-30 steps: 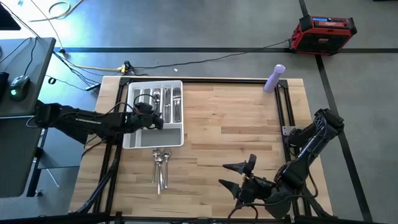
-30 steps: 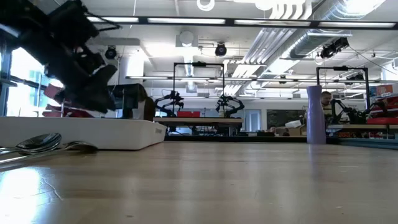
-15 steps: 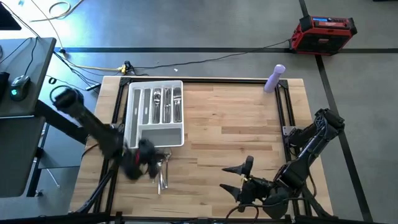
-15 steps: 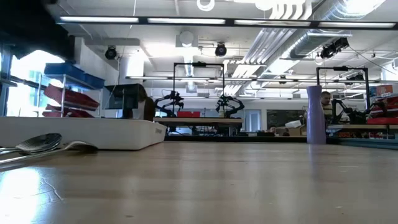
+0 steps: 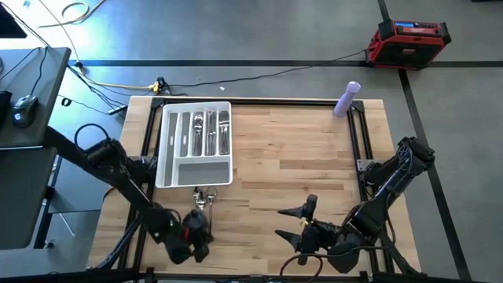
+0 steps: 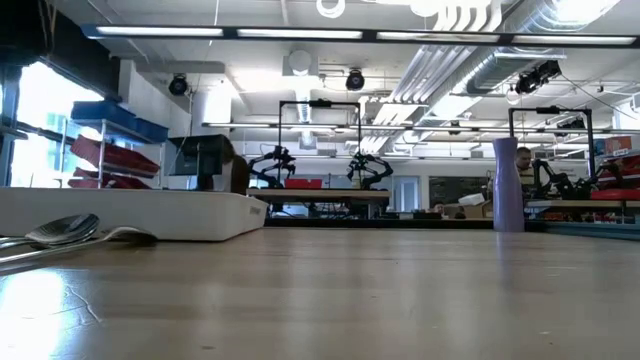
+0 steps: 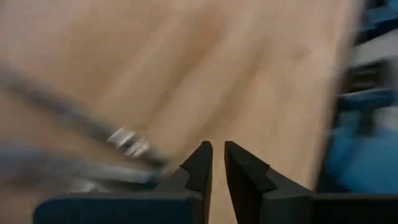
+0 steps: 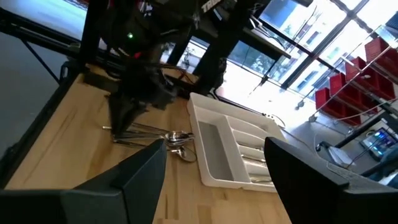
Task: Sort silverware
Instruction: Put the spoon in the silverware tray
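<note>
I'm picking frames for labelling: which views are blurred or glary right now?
Left wrist view: heavy motion smear, only the left end effector sharp. Low view: bright window glare at left, spoon soft. High view: crisp, tray and silverware clear. Right wrist view: windows blown out behind the tray.
</note>
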Available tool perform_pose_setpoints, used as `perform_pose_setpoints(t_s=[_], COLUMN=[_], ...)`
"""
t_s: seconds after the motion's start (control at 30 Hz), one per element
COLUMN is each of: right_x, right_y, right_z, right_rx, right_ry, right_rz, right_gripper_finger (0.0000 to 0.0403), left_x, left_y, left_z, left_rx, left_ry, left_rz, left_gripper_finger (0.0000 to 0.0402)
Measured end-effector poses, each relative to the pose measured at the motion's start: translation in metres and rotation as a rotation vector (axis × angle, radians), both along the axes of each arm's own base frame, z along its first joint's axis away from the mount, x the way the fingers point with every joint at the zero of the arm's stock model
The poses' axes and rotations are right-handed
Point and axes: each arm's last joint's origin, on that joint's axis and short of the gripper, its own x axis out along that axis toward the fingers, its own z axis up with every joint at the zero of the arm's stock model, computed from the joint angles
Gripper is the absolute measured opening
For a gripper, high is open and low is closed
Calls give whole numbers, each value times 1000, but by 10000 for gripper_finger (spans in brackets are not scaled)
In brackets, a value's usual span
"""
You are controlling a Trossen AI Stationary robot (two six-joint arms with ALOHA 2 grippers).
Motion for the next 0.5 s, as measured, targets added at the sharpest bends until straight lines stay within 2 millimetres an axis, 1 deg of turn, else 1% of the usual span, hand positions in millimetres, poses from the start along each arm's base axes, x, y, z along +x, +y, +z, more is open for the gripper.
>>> perform_pose_setpoints(t_s=[0.03, 0.1, 0.17, 0.27, 0.37, 0.5], right_x=[0, 0, 0, 0, 0, 0], right_y=[0, 0, 0, 0, 0, 0], right_z=[0, 0, -1, -1, -1, -1], right_rx=[-10, -20, -27, -26, -23, -22], right_ry=[4, 10, 15, 17, 17, 18], right_rz=[3, 11, 13, 15, 16, 19], right_gripper_finger=[254, 254, 254, 254, 254, 254], left_x=[-1, -5, -8, -9, -9, -11], left_y=[4, 17, 27, 39, 49, 57], left_z=[5, 15, 22, 20, 8, -6], left_rx=[35, 159, 242, 276, 221, 179], left_ry=[63, 195, 273, 327, 437, 489], left_rz=[50, 151, 230, 310, 325, 334], left_gripper_finger=[24, 14, 5, 3, 23, 79])
